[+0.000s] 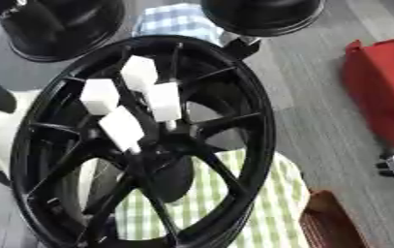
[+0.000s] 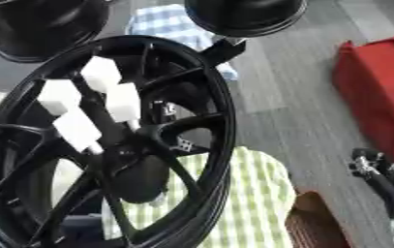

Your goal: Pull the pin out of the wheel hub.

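A black spoked wheel hub [image 1: 141, 145] stands tilted at centre-left over a green checked cloth [image 2: 242, 203], four white block-headed pins [image 1: 164, 100] sticking from its centre, while the right hand [image 2: 378, 177] shows at the right edge, its fingers' state unclear.

The right hand [image 2: 378, 177] is black, built of slim rounded segments with silver metal showing at the joints (one bright silvery piece sits just beside the fingers [image 2: 362, 166]). Its dark arm section below blurs; finer detail cannot be made out.
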